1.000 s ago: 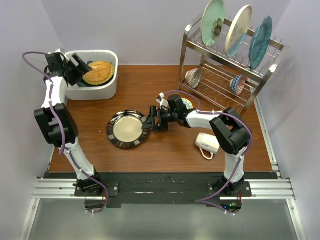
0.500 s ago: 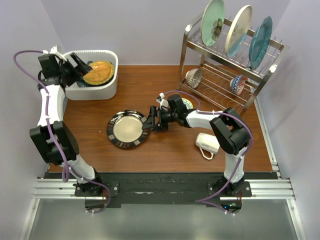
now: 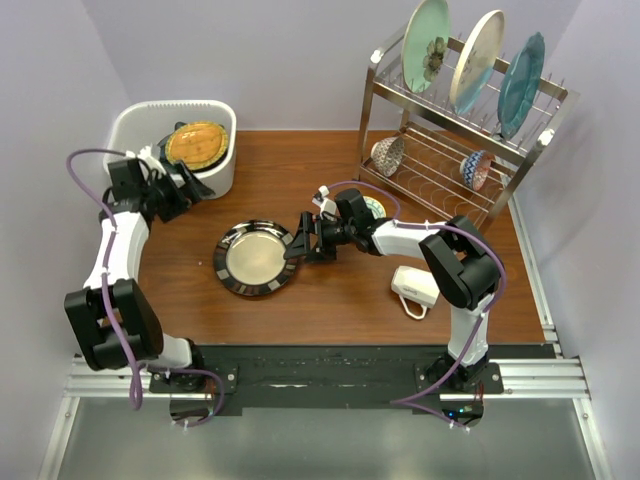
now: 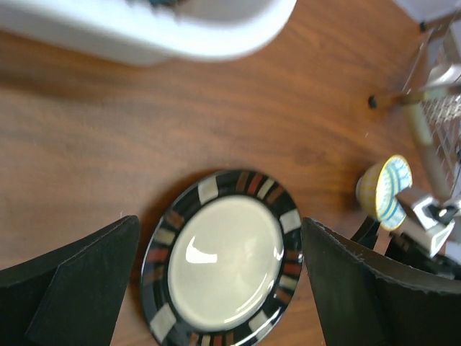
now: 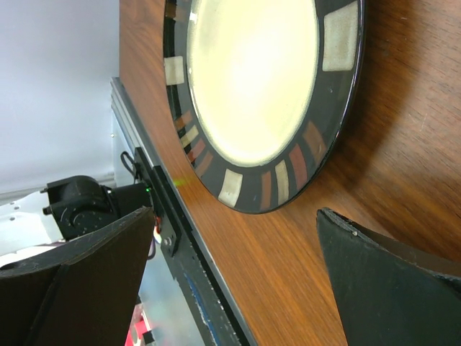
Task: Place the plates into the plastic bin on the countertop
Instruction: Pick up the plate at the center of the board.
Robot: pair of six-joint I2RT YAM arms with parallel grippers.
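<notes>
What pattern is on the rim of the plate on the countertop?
Black rim with cream and rust blocks; left wrist view.

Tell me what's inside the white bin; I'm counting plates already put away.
An orange scalloped plate lies on top inside the white bin. The edge of a dark plate shows beneath it, so the count is at least two.

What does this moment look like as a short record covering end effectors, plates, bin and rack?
left end effector: open, empty, just in front of the plastic bin
right end effector: open, empty, at the black-rimmed plate's right edge
black-rimmed plate: flat on the countertop, not yet binned
plastic bin: orange plate inside
dish rack: pale green plate, cream plate and teal plate upright on top; patterned bowls below
white mug: on the countertop by the right arm
</notes>
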